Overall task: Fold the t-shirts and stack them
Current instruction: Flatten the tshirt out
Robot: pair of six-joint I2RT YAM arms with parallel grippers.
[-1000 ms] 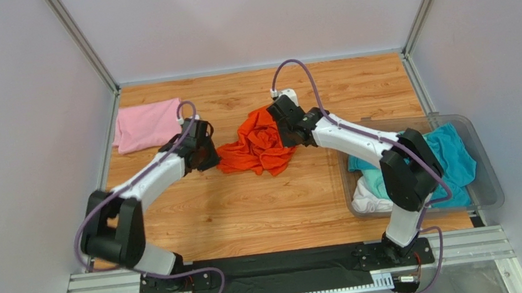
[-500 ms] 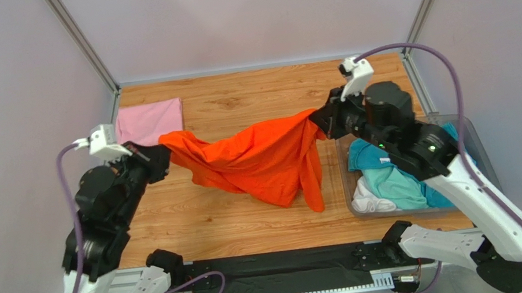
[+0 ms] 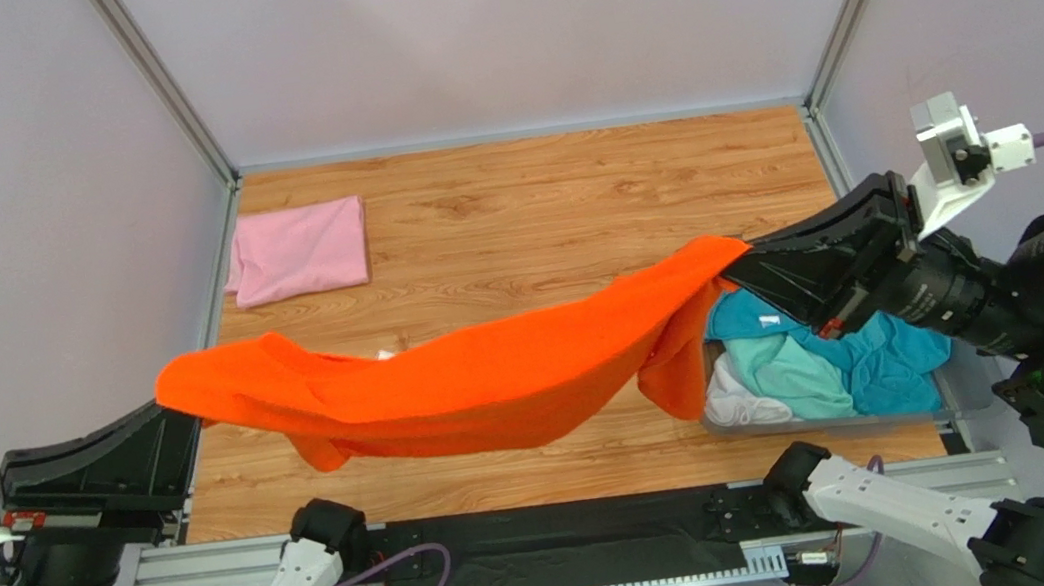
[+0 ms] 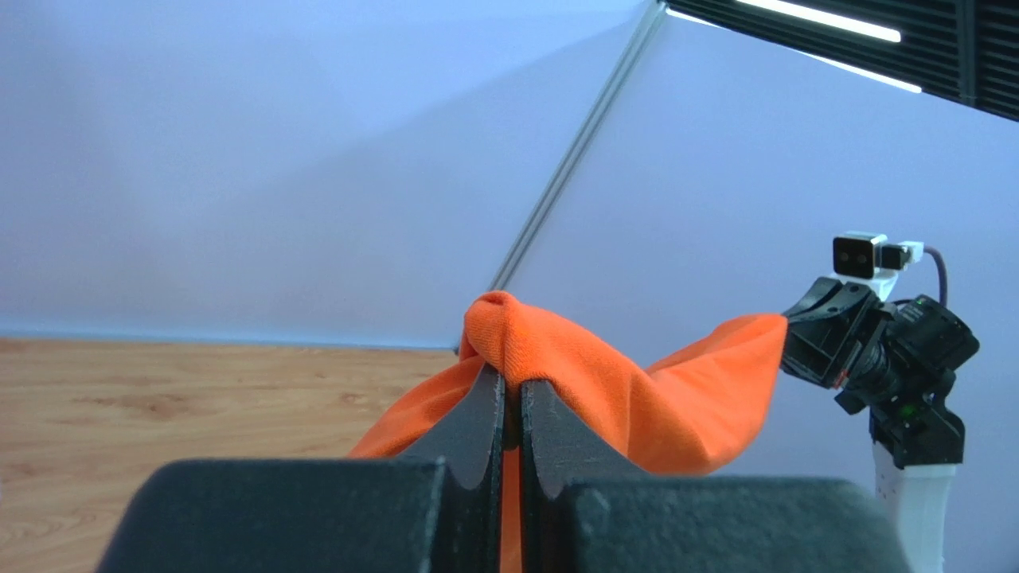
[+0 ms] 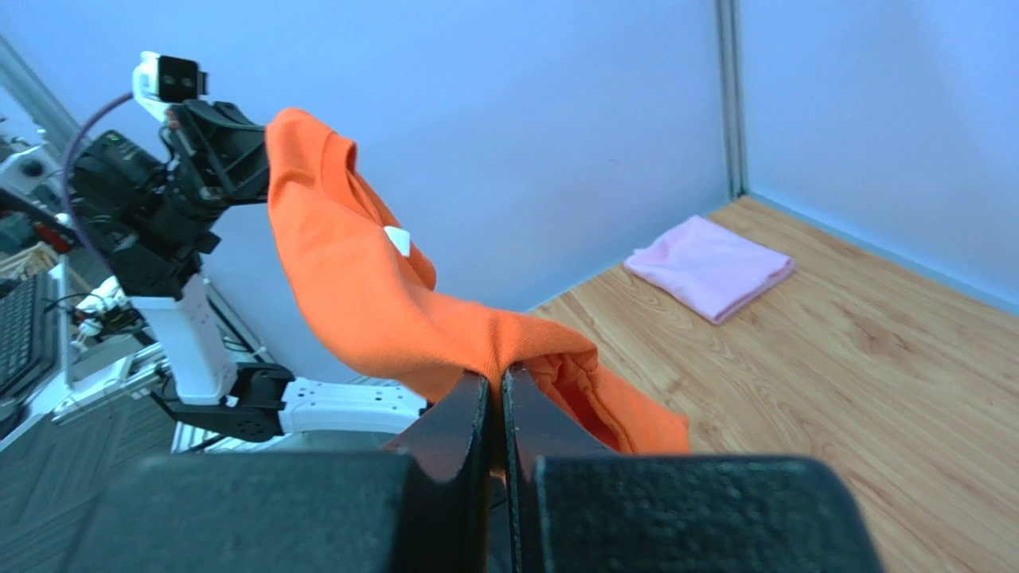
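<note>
An orange t-shirt (image 3: 493,373) hangs stretched in the air between my two grippers, high above the table's near half. My left gripper (image 3: 172,407) is shut on its left end; in the left wrist view the cloth (image 4: 574,382) bulges over the closed fingertips (image 4: 512,384). My right gripper (image 3: 739,262) is shut on the right end, and a flap droops down beside the bin; the orange cloth (image 5: 395,305) runs away from its fingertips (image 5: 496,388) in the right wrist view. A folded pink t-shirt (image 3: 300,248) lies at the table's far left (image 5: 711,264). Teal, mint and white t-shirts (image 3: 810,361) fill the bin.
A clear plastic bin (image 3: 971,378) stands at the table's near right. The wooden table (image 3: 548,214) is walled on three sides by pale panels with metal corner posts (image 3: 159,81). A black strip and metal rail (image 3: 576,536) run along the near edge.
Both arms have lifted and drawn apart toward the near corners, pulling the orange t-shirt from a crumpled heap on the table into a long span in the air.
</note>
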